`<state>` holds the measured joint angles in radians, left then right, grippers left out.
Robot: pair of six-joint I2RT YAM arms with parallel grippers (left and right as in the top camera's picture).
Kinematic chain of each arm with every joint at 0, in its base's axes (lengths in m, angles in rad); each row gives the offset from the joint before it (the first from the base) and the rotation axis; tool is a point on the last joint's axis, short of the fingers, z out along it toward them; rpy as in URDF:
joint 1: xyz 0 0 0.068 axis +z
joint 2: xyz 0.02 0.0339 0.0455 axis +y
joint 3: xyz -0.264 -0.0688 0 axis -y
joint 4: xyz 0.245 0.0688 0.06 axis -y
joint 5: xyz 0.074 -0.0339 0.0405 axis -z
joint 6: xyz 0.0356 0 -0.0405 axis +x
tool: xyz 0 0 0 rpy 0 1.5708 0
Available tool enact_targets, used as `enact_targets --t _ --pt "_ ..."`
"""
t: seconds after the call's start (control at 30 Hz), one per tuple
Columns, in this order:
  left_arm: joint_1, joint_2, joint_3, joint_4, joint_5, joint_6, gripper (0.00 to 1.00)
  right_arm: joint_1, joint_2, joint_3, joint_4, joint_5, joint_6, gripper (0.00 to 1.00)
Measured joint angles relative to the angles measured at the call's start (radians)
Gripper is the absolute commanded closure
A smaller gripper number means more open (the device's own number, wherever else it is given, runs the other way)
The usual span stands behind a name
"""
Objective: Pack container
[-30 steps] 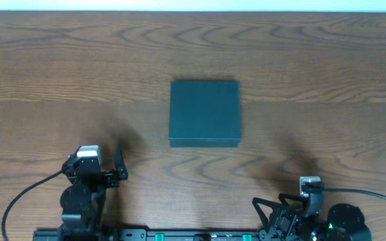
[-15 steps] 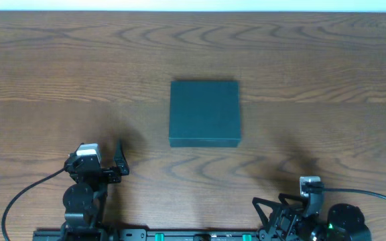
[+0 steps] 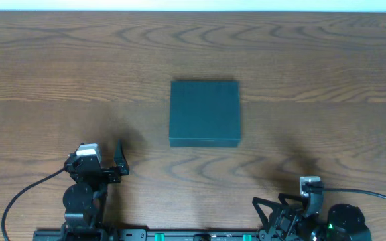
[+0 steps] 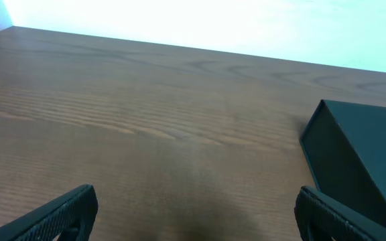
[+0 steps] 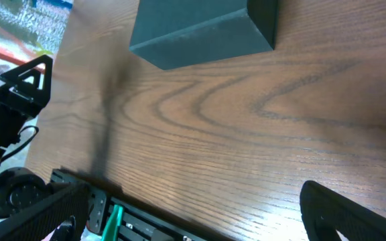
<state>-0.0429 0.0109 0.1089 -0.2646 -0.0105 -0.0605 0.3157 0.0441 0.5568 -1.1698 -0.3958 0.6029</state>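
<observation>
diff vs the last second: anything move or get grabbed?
The left tool edged slightly forward, away from the robot's base, in the first half-second. It is open and empty. Nothing was gripped or released. The container, lid closed on the table, did not move, and the right tool stayed open, back near the base.

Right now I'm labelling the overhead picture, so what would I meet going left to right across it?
left gripper, open → container, lid shut, at the middle of the table → right gripper, open
</observation>
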Motion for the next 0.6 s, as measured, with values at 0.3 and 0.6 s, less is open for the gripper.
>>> enact_targets --t 0.3,0.6 --pt "0.000 0.000 0.000 0.000 0.000 0.000 0.05 0.000 0.000 -0.005 0.023 0.032 0.000 0.01" --pt "0.000 0.000 0.000 0.001 0.003 -0.003 0.05 0.000 -0.028 -0.136 0.381 0.071 -0.361 0.01"
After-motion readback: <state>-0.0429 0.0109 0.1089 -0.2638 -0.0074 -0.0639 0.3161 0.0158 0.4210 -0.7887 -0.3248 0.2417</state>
